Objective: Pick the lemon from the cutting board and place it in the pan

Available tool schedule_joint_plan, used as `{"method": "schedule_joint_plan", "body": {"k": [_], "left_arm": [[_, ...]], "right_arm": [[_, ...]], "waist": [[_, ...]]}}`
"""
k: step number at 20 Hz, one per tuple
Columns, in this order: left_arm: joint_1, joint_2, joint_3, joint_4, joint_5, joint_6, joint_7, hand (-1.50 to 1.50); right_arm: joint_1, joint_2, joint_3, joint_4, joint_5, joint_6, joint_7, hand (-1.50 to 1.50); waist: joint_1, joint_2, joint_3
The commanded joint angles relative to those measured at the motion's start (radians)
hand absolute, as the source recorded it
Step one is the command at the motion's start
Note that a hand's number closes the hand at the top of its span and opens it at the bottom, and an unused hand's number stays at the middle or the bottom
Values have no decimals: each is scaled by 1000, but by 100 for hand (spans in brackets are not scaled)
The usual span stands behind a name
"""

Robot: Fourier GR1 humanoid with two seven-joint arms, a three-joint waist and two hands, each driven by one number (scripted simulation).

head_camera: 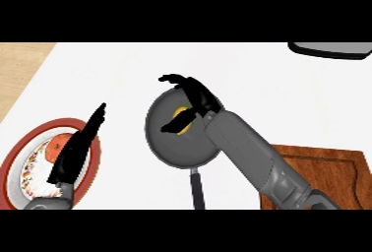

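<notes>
Two hands show over the white desk (254, 74). Right hand (195, 101) hangs over the pan (163, 142), its fingers (174, 78) and thumb spread open above the lemon (183, 119), of which only a yellow sliver shows (the rest is hidden by the hand). Left hand (78, 145) is at the view's left with straight, released fingers, covering part of a red-rimmed plate (22, 152) and an orange fruit (56, 146) on it. The cutting board (327, 167) is partly hidden behind the right forearm. A dark object (334, 49) is cut off at the upper right.
</notes>
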Motion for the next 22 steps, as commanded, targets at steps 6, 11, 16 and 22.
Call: {"method": "schedule_joint_plan", "body": {"k": [6, 11, 16, 22], "left_arm": [[51, -8, 19, 8, 3, 17, -26, 0], [71, 21, 65, -11, 19, 12, -35, 0], [58, 37, 76, -64, 31, -10, 41, 0], [135, 15, 59, -67, 19, -8, -39, 0]], "right_arm": [[-46, 0, -139, 86, -214, -223, -105, -150], [-82, -70, -293, 220, -255, -137, -227, -150], [-70, -185, -335, 302, -243, -20, -383, -150], [-40, -307, -377, 407, -231, 101, -500, -150]], "waist": [[-43, -8, -1], [-77, -9, -1], [-92, -14, 0], [-90, -15, 0]]}}
